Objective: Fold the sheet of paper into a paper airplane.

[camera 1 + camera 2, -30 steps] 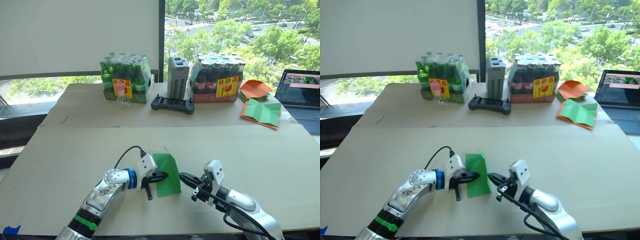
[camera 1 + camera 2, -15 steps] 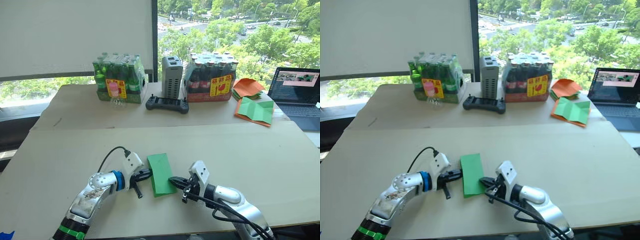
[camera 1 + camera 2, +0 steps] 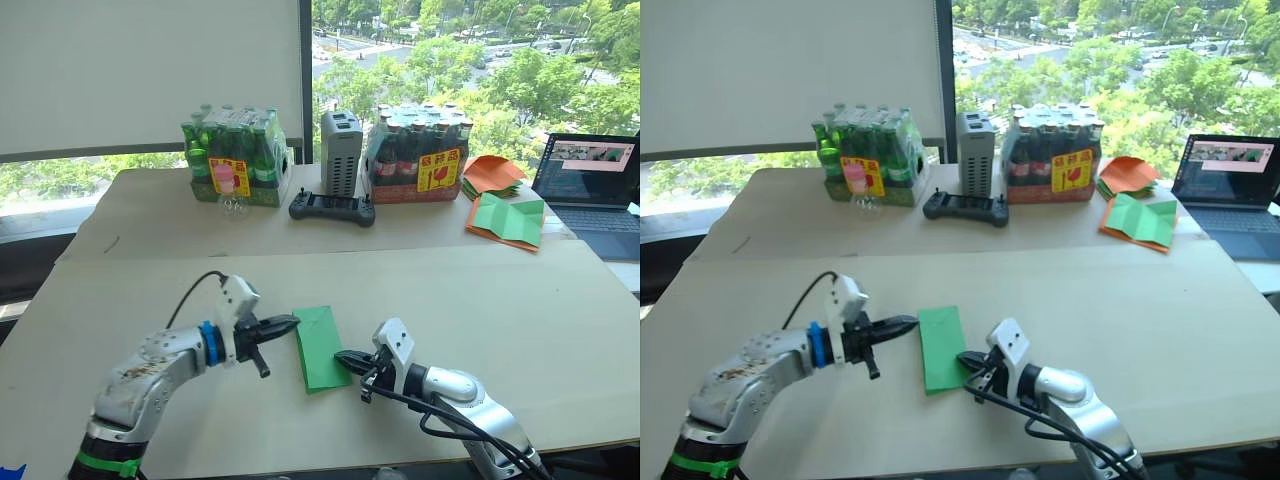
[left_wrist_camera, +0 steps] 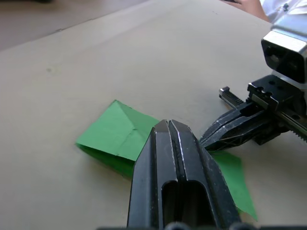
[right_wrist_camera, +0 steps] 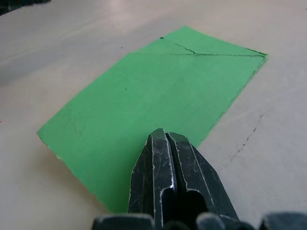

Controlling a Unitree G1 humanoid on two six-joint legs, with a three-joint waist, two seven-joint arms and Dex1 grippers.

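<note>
The sheet of paper (image 3: 320,345) is a bright green folded rectangle with crease lines, lying flat on the tan table (image 3: 500,320) near its front. My left gripper (image 3: 290,323) is shut and holds nothing; its tip sits at the sheet's far left corner. In the left wrist view those fingers (image 4: 168,143) hover over the paper (image 4: 115,134), facing the right gripper (image 4: 211,136). My right gripper (image 3: 342,358) is shut, its tip resting on the sheet's near right edge. The right wrist view shows the paper (image 5: 158,86) stretching ahead of the shut fingers (image 5: 163,158).
Along the far edge stand a pack of green bottles (image 3: 237,160), a grey box (image 3: 340,150), a black controller (image 3: 332,208) and a pack of dark bottles (image 3: 420,165). An orange and green paper pile (image 3: 505,215) and a laptop (image 3: 590,180) sit far right.
The left arm has drawn back to the left, its tip now at the sheet's edge instead of over it. The right gripper has come onto the sheet's right edge. The camera view shifted.
</note>
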